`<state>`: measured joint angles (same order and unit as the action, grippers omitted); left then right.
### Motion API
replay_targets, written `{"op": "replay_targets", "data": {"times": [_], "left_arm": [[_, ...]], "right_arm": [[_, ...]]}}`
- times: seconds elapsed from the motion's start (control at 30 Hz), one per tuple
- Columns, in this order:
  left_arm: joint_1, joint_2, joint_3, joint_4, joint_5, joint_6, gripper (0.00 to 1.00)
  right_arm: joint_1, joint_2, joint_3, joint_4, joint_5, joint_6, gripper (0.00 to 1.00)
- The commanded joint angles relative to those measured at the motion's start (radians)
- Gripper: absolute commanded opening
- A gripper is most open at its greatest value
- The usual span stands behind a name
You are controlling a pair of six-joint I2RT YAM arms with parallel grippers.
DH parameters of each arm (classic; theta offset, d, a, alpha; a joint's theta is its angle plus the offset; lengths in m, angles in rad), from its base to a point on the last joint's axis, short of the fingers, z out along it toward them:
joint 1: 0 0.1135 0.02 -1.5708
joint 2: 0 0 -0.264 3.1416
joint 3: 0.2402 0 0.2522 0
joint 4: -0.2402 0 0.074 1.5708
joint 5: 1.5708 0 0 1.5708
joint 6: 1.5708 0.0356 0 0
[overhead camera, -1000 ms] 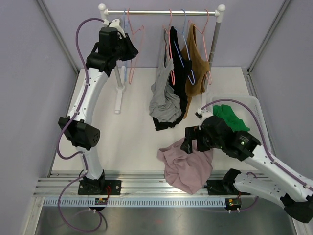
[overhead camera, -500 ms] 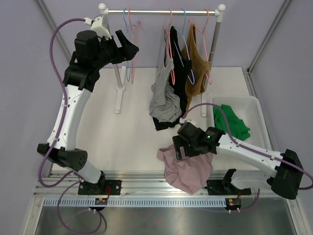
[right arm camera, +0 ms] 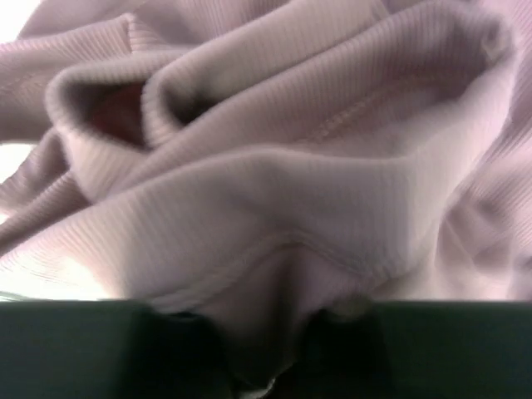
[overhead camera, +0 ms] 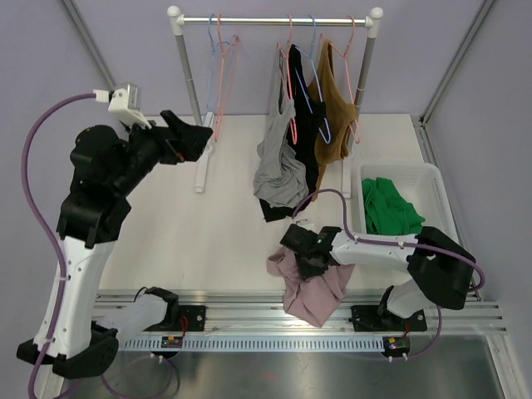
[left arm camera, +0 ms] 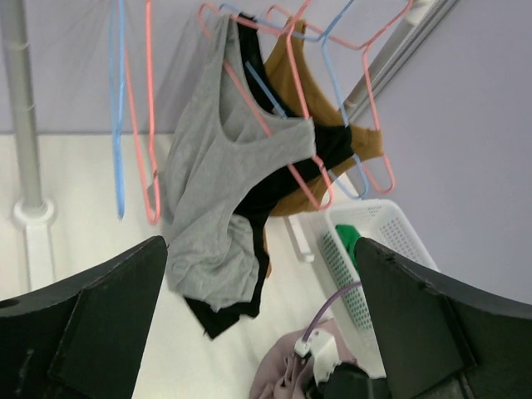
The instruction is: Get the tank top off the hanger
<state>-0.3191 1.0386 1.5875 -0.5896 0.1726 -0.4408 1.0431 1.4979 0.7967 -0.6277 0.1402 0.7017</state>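
Progress view of the hanger task. We find the pink tank top (overhead camera: 312, 291) already off its hanger: it lies crumpled at the near edge of the surface (overhead camera: 224, 233), its lower part drooping over that edge. Bare hangers (overhead camera: 223, 75) hang at the left end of the rack (overhead camera: 274, 20); a grey top (overhead camera: 278, 170), a black top (overhead camera: 301, 125) and a brown top (overhead camera: 332, 108) hang further right. A green garment (overhead camera: 389, 208) lies in the white basket (overhead camera: 432, 170). We judge the removal itself done, with perhaps only the putting away of the pink piece left.

The right tool (overhead camera: 309, 259) sits on the pink cloth. Its wrist view shows a fold gathered between fingers drawn close, so we read it as pinching the fabric. The left tool (overhead camera: 199, 133) hangs raised near the rack's left post, spread wide and holding nothing.
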Motion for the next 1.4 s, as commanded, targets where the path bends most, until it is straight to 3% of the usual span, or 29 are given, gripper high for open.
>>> {"op": "replay_targets", "data": {"times": [0.0, 0.03, 0.4, 0.57, 0.73, 0.8, 0.93, 1.03, 1.17, 1.2, 1.23, 1.27, 1.3, 1.37], "left_arm": [[-0.001, -0.100, -0.084, -0.010, -0.070, 0.036, 0.99], [-0.001, -0.123, -0.105, -0.019, -0.093, 0.040, 0.99], [-0.001, -0.351, -0.242, -0.118, -0.166, 0.122, 0.99], [-0.001, -0.368, -0.270, -0.145, -0.170, 0.146, 0.99], [-0.001, -0.373, -0.288, -0.135, -0.160, 0.145, 0.99], [-0.001, -0.371, -0.293, -0.128, -0.150, 0.145, 0.99], [-0.001, -0.362, -0.299, -0.104, -0.119, 0.143, 0.99], [-0.001, -0.341, -0.294, -0.089, -0.084, 0.137, 0.99], [-0.001, -0.269, -0.229, -0.107, -0.041, 0.114, 0.99], [-0.001, -0.228, -0.178, -0.114, -0.033, 0.113, 0.99], [-0.001, -0.207, -0.153, -0.136, -0.024, 0.106, 0.99], [-0.001, -0.190, -0.127, -0.147, -0.019, 0.106, 0.99], [-0.003, -0.158, -0.107, -0.154, -0.022, 0.105, 0.99], [-0.003, -0.131, -0.055, -0.164, -0.028, 0.096, 0.99]], "right_arm": [[0.031, -0.023, -0.005, 0.105, 0.059, -0.005, 0.09], [0.034, -0.046, 0.013, 0.082, 0.077, -0.024, 0.00], [0.017, -0.341, 0.425, -0.443, 0.487, -0.061, 0.00], [-0.095, -0.378, 0.588, -0.586, 0.588, -0.117, 0.00], [-0.394, -0.377, 0.708, -0.580, 0.612, -0.247, 0.00], [-0.486, -0.367, 0.723, -0.537, 0.538, -0.289, 0.00], [-0.794, -0.315, 0.701, -0.403, 0.348, -0.384, 0.00], [-0.895, -0.242, 0.645, -0.354, 0.265, -0.371, 0.00], [-0.966, -0.162, 0.457, -0.256, 0.211, -0.309, 0.09], [-0.976, -0.147, 0.429, -0.244, 0.217, -0.285, 0.19], [-0.982, -0.131, 0.405, -0.221, 0.222, -0.274, 0.23], [-0.992, -0.099, 0.362, -0.211, 0.223, -0.266, 0.32], [-0.994, -0.082, 0.349, -0.205, 0.225, -0.252, 0.55], [-0.994, -0.058, 0.346, -0.224, 0.251, -0.235, 0.72]]}}
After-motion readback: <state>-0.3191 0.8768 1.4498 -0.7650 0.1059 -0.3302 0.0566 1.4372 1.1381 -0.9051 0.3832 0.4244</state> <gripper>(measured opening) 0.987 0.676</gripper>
